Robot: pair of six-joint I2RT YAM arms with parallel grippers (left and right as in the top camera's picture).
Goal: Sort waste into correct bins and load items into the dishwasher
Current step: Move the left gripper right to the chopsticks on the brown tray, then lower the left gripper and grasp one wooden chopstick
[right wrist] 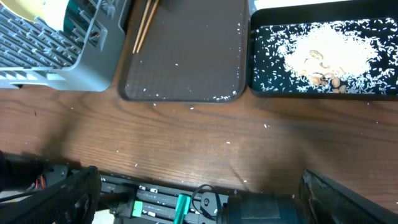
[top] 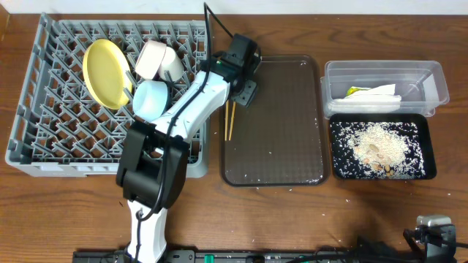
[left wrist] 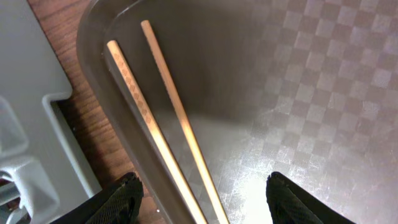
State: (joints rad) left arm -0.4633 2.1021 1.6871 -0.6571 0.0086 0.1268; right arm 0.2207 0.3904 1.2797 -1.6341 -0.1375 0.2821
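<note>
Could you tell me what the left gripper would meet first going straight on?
Most likely the two chopsticks lying on the brown tray, between its open jaws; its height above them is unclear.

Two chopsticks (top: 229, 120), two bowls (top: 151, 98), one plate (top: 104, 73)

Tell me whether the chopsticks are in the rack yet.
No, both chopsticks lie on the brown tray, beside the rack and not in it.

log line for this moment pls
left gripper: open over chopsticks | chopsticks: on brown tray | right gripper: open, empty | plate, blue bowl: in rack
</note>
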